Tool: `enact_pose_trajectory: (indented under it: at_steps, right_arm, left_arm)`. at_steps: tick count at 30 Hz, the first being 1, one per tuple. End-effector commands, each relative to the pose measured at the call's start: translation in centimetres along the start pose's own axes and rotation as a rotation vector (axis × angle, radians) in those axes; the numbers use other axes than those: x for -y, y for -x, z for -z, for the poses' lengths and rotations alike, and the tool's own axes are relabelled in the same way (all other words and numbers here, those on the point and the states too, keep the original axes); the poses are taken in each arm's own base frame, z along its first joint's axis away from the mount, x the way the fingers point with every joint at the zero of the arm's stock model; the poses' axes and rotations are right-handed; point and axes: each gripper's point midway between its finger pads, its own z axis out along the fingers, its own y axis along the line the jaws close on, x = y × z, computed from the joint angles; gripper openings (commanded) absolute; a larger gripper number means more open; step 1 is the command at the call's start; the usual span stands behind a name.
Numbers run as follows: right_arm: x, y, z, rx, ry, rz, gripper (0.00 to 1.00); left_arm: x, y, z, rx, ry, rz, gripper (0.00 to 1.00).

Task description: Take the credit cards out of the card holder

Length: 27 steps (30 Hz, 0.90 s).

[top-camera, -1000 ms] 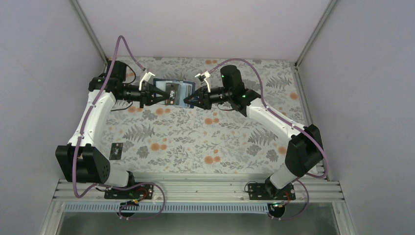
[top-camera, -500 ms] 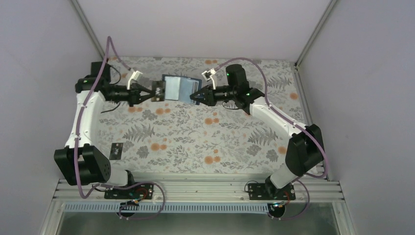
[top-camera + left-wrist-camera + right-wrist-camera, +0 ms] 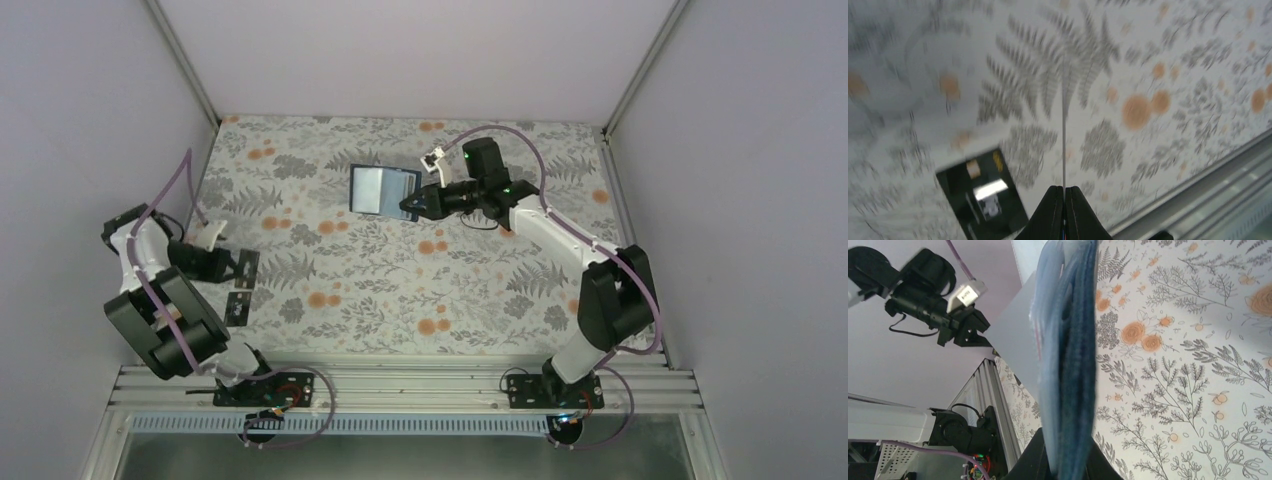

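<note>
My right gripper (image 3: 408,206) is shut on the right edge of the navy card holder (image 3: 383,190) and holds it open above the far middle of the table. In the right wrist view the holder (image 3: 1075,365) shows edge-on between the jaws of that gripper (image 3: 1068,460). My left gripper (image 3: 230,267) is at the near left, shut on a black credit card (image 3: 246,266). The left wrist view shows that card edge-on as a thin line (image 3: 1064,125) rising from the closed gripper (image 3: 1064,191). A second black card (image 3: 238,306) lies flat on the table just below; it also shows in the left wrist view (image 3: 982,200).
The floral tablecloth (image 3: 420,290) covers the table. Grey walls stand left, right and behind. A metal rail (image 3: 400,385) runs along the near edge, close to the lying card. The left arm (image 3: 933,300) shows far off in the right wrist view.
My left gripper has pulled the black card out of the holder and swung it back to the near left, above the lying card. The right gripper still holds the holder, shifted slightly right.
</note>
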Motion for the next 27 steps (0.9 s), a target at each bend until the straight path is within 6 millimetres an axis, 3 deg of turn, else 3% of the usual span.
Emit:
enact_pose_trajectory:
  at_steps: [1, 7, 10, 12, 16, 23, 27]
  right_arm:
    - [-0.8, 0.8, 0.1, 0.004, 0.013, 0.024, 0.04]
    - [-0.7, 1.3, -0.2, 0.005, 0.007, 0.006, 0.04]
    - [-0.9, 1.9, -0.1, 0.01, -0.003, 0.004, 0.04]
    - [0.0, 1.6, -1.0, -0.012, -0.018, -0.02, 0.04]
    - [0.3, 1.5, -1.2, -0.023, -0.036, -0.032, 0.04]
    - [-0.1, 2.3, -1.2, -0.025, -0.058, -0.028, 0.04]
    - [-0.2, 2.7, -1.2, -0.023, -0.064, -0.026, 0.04]
  left_arm:
    - [-2.1, -5.8, -0.8, -0.162, -0.012, 0.018, 0.03]
    - [-2.0, -8.3, -1.5, -0.186, -0.048, -0.007, 0.02]
    - [-3.4, -8.1, -1.0, -0.138, -0.053, 0.041, 0.03]
    - [-4.1, -8.1, -0.7, -0.118, -0.039, 0.061, 0.02]
    - [-5.7, -9.6, -1.8, -0.148, 0.051, 0.072, 0.02]
    - [-5.8, -8.4, -2.3, -0.071, -0.009, 0.103, 0.02]
    - [-5.5, -9.0, -3.1, -0.084, -0.041, 0.111, 0.02]
